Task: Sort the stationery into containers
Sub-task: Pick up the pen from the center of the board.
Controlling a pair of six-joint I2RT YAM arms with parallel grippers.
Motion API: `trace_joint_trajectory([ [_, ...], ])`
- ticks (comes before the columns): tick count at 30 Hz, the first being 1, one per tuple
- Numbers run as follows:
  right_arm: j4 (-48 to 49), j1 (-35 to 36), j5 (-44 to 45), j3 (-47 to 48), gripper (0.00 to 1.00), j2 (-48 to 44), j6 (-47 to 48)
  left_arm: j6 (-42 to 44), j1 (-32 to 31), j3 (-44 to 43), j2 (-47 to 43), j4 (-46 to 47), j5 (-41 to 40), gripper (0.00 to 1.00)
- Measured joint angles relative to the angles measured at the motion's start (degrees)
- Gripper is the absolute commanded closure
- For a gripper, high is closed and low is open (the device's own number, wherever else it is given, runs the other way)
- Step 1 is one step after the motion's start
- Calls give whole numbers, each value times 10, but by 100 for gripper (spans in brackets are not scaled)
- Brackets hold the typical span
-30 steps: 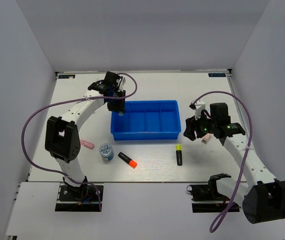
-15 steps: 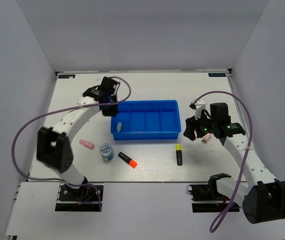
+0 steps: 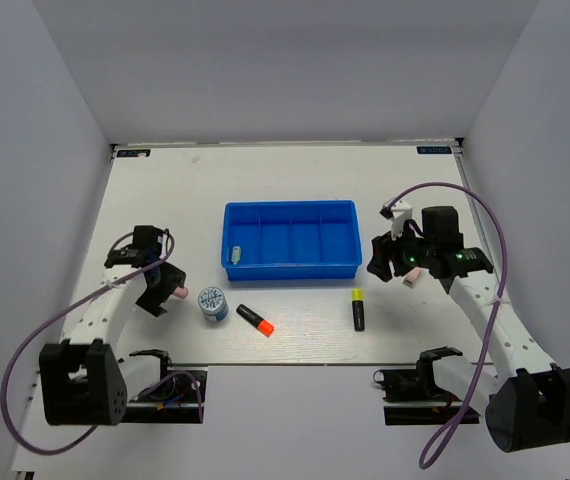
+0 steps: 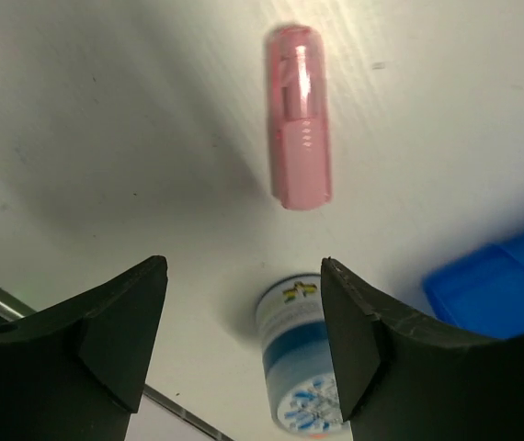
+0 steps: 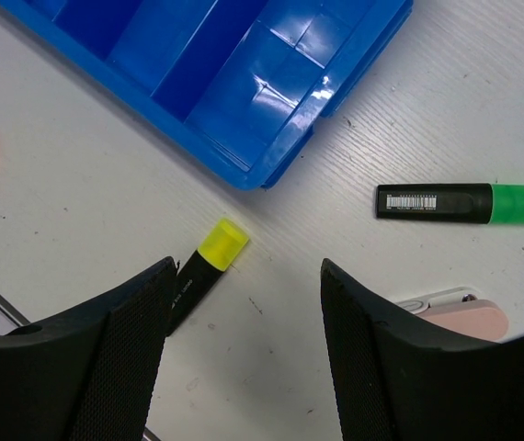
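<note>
Pick step: left claw (image 4: 242,266) wide, empty, near pink eraser (image 4: 299,115); you'd lower and straddle it. Right claw (image 5: 246,266) wide too.

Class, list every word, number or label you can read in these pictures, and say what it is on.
Nothing can be read.
Green marker: white barcode label, print too small.
Disc: printed logo, blurred.
Corner stickers: too small.
</note>
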State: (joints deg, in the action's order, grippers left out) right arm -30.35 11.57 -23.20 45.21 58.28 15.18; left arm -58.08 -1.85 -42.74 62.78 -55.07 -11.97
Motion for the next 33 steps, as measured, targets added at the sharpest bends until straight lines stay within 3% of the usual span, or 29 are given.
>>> trace_joint_trajectory([
  [5, 0, 0, -2, 0, 33, -7, -1, -26, 29, 29, 93, 49, 43, 23],
  [11, 0, -1, -1, 0, 33, -7, -1, -33, 32, -7, 156, 77, 52, 23],
  [18, 0, -3, 0, 0, 33, -7, -1, -32, 43, -68, 210, 59, 49, 23],
  [27, 0, -3, 8, 0, 33, -9, -1, -24, 52, -69, 238, 25, 49, 25],
  [33, 0, -3, 8, 0, 33, -14, -1, -24, 52, -63, 261, 42, 50, 36],
])
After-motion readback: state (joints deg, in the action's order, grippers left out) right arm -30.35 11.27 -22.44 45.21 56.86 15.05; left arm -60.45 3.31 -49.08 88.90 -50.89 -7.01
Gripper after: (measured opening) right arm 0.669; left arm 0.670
